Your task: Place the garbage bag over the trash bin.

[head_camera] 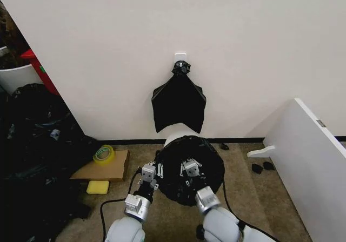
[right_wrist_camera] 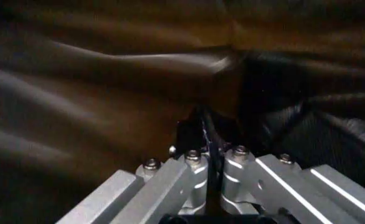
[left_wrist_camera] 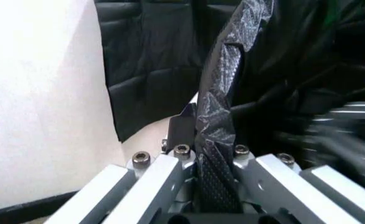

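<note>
While seemingly draped, garbage bag (head_camera: pixel 190 169) mouth-up.

Knotted bunch of black plastic bags (head_camera: pixel 179 105) hung on white wall hook at twelve o'clock; yellow tape roll (head_camera: pixel 104 154) on flat cardboard (head_camera: pixel 102 166), yellow sponge (head_camera: pixel 98 187) just beside, nine o'clock.

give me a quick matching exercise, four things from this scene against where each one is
Things:
1. garbage bag
2. bunch of black bags
3. tape roll
4. yellow sponge

Places:
A. on the flat cardboard
B. hanging from a wall hook
C. on the carpet beside the cardboard
D. draped over the trash bin, pinched by the left gripper and right gripper

Pairs: 1-D, 2-B, 3-A, 4-C
</note>
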Motion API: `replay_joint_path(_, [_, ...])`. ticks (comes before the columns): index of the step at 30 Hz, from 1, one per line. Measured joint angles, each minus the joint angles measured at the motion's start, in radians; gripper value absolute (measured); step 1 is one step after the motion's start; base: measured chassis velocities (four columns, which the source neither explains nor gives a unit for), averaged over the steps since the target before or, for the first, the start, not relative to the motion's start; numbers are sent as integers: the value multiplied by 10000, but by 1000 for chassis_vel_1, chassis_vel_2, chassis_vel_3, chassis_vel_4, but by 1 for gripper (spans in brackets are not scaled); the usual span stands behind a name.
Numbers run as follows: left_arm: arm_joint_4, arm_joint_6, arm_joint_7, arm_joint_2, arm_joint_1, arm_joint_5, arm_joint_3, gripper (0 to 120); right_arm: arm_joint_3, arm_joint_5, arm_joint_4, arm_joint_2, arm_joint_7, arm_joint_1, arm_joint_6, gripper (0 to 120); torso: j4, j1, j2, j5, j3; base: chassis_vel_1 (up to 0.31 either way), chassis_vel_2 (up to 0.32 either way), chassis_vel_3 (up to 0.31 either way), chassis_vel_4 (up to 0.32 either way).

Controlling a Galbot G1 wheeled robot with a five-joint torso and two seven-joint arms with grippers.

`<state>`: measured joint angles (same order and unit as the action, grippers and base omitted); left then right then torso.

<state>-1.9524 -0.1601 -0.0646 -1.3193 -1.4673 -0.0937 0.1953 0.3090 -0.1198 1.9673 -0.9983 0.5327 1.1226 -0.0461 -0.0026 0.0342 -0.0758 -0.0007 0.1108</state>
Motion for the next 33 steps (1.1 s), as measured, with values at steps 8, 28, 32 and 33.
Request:
replay_joint_path(8, [-148,-198,70,69,-324,458,-96,0,473,-1090,-1836,-845,923,-1655,-1412,0,3,1,0,2,2,0,0,0,0])
replay_joint_path(28, [-228,-257,129,131,-482,717,-170,0,257,733,-2817,-788,635,-1492,-1673,0,1,0,0,1,0,0,0,0,0])
replay_joint_path(32, [-331,-293,194,164,-622,837,-243,0,361,62,-2779,-792,982,-1686,-2526,0,2,0,0,1,0,0,0,0,0])
replay_joint_path(33, [-363,-309,227,167,-666,885,-262,0,371,-94,-2796,-803,1079,-1749,-2714,0,2,0,0,1,0,0,0,0,0])
